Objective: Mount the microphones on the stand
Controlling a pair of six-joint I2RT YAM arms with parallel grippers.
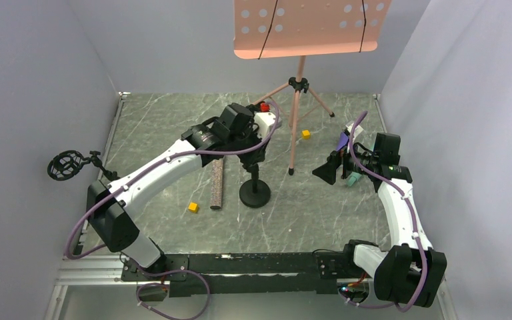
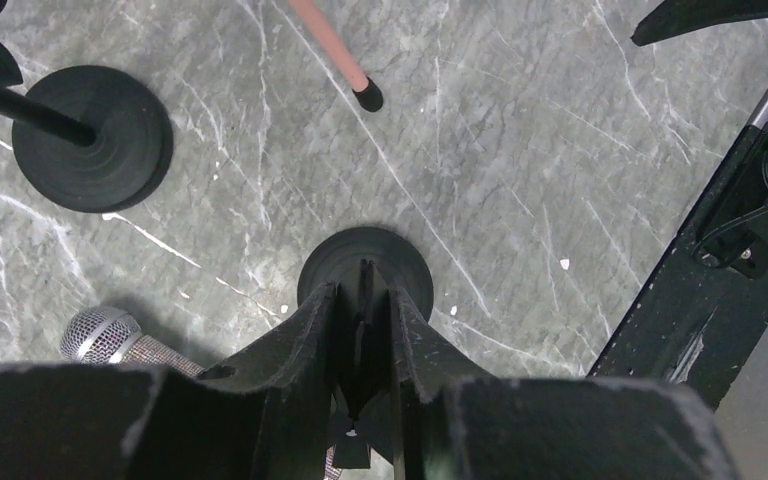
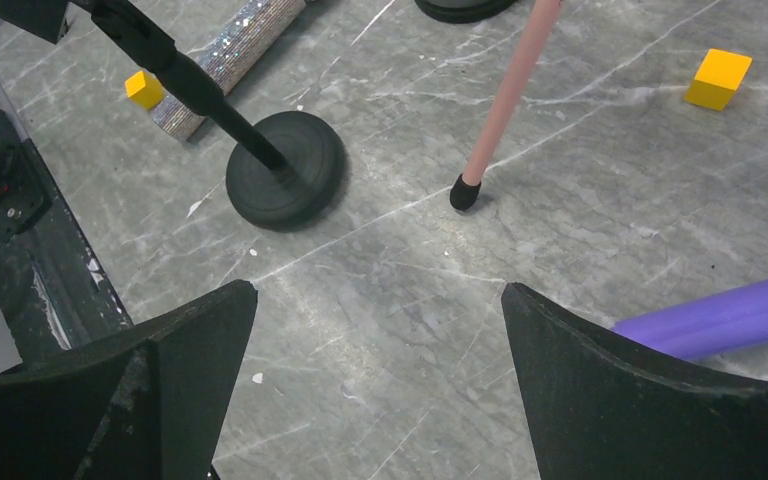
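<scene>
Three microphones lie on the table (image 1: 320, 220), none on a stand yet, so you are at the first pick. Closest to the bases, the glittery microphone (image 1: 218, 183) lies flat just left of the near stand (image 1: 255, 193), apart from its round foot.

On your right side, the right gripper (image 3: 380, 290) hangs with its fingers spread wide and nothing between them. The mint-green microphone (image 1: 353, 179) shows beside the wrist, half hidden by the arm. The purple microphone (image 3: 720, 318) lies just outside one finger. Shift sideways until the purple barrel sits centred between the fingers before you close (closing now would probably only nudge it away). Take it near the middle so it does not droop.

The left gripper (image 2: 363, 292) has its fingers drawn nearly together around the slim top of the near stand (image 2: 412, 272). It looks clamped on it, directly above the foot. Hold it steady and upright, since the stand is likely to tip when a microphone is pressed in. Mind the pink tripod leg (image 3: 505, 95) between the two arms as you carry across.
</scene>
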